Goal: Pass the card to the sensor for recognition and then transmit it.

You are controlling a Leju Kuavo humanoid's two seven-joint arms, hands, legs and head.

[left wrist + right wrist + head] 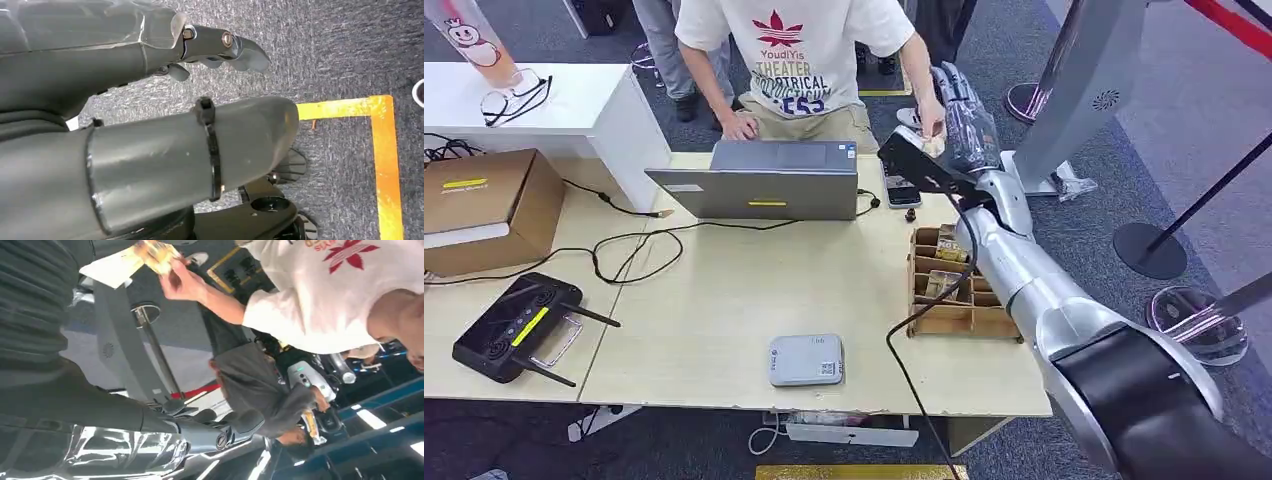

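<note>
Handover stage: the robot's raised right hand (959, 112), at the table's far right edge, is open beside the pale card (116, 266), which a person's hand (181, 284) already grasps, so its fingers need loosen no further; the hanging left hand (150, 90) holds nothing.

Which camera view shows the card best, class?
The right wrist view: the card shows large, a person's hand holding one end. In the head view it is a small sliver beside the right hand. The left wrist view looks at carpet.
</note>
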